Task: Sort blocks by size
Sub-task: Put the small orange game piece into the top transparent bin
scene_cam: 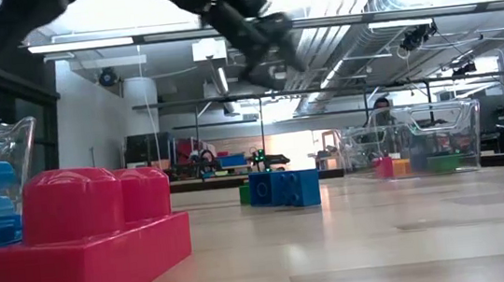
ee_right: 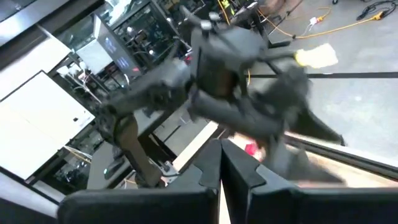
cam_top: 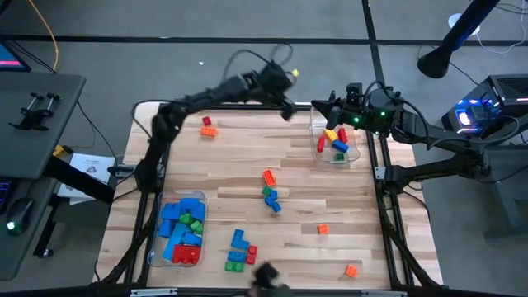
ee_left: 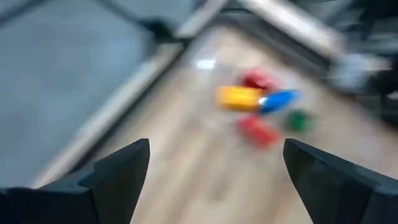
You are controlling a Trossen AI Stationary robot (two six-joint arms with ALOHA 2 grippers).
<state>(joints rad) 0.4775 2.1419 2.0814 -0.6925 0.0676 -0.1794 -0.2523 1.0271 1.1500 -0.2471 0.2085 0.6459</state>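
Small studded plastic blocks (cam_top: 271,198) scattered mid-frame on the wooden surface (cam_top: 330,198); more in the clear tubs upper right (cam_top: 314,132) and lower left (cam_top: 199,198). Left tool (cam_top: 286,106) spread wide, empty, top centre. Right tool (cam_top: 327,104) pressed together, parked. Blocks likely light, rigid, slick: pinch flat sides.

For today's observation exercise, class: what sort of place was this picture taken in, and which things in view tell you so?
Most likely a robotics lab or workshop. A wooden table sits in a dark metal frame with two robot arms mounted on it, the room behind has exposed ceiling ducts and equipment benches, and toy blocks are laid out for a sorting trial.
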